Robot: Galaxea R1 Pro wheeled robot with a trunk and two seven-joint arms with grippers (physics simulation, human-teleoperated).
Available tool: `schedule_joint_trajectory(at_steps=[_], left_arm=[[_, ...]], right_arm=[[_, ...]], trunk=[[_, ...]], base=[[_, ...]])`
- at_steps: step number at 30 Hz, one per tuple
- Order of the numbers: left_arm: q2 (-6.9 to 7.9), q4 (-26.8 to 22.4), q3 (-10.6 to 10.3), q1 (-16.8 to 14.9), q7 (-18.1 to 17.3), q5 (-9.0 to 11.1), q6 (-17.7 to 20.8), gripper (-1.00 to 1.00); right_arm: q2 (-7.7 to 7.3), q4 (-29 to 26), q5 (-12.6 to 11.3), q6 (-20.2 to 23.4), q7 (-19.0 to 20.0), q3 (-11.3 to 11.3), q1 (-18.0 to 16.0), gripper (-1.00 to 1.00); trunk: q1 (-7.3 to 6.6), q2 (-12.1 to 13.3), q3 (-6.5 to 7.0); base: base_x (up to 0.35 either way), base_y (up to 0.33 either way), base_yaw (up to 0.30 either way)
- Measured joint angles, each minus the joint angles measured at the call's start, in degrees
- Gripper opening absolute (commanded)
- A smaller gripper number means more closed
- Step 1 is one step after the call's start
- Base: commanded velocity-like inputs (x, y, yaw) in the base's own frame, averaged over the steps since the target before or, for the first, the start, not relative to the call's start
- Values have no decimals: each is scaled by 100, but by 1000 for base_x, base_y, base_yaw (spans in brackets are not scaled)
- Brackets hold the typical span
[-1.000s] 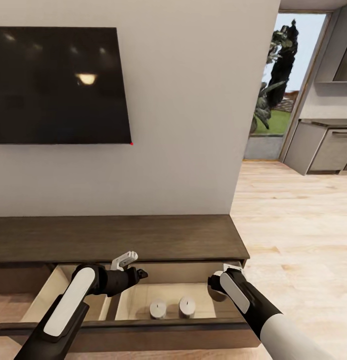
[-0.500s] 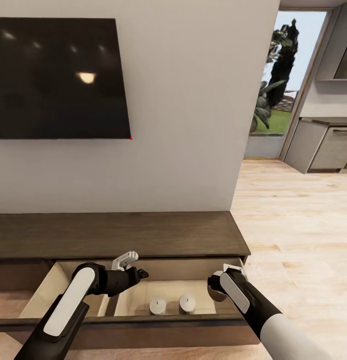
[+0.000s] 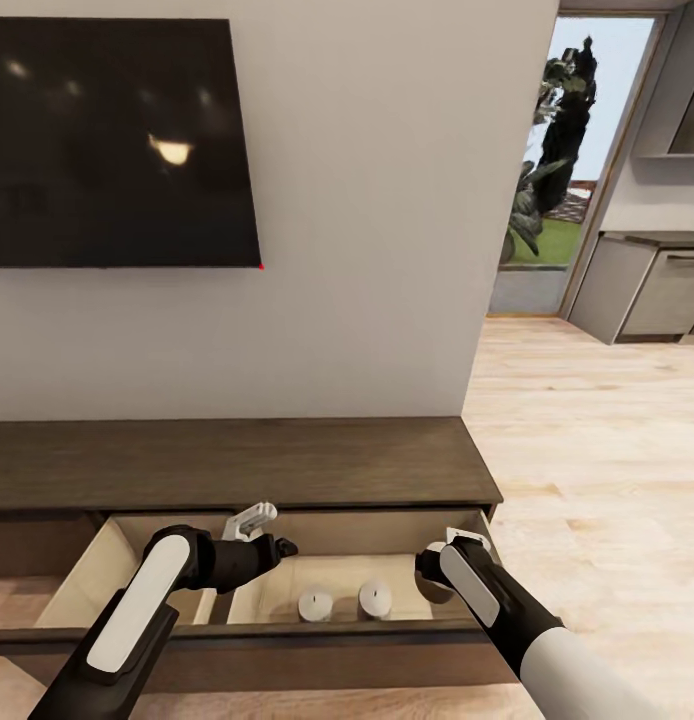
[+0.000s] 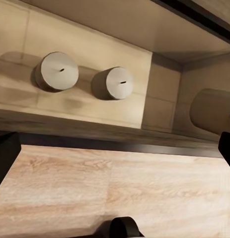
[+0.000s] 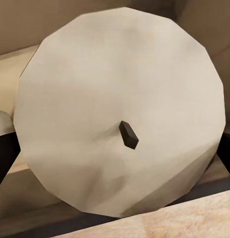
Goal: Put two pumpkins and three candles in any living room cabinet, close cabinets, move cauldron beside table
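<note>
Here we hold the third candle, a light, stiff, smooth cylinder, pinched across its sides in the right end effector over the open drawer. The left end effector is spread.

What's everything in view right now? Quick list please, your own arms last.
Candles: three, pale grey; two standing in the open drawer, one at the right gripper.
Cabinet: one, dark brown, low against the wall.
Drawer: one, pulled open, beige inside.
TV: one, black, on the wall.
Kitchen cupboards: grey, far right.
Floor: light wood.
Left gripper: black fingers, over the drawer, nothing held as far as I can tell.
Right gripper: over the drawer's right end, on the third candle.
</note>
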Motion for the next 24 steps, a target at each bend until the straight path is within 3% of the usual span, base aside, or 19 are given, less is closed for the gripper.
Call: schedule_joint_trajectory(at_steps=[24], left_arm=[[0,0,7,0,-15,106,1,100]], right_arm=[[0,0,-15,2,9,0,0,-100]], trunk=[[-1,0,0]], base=[[61,0,0]])
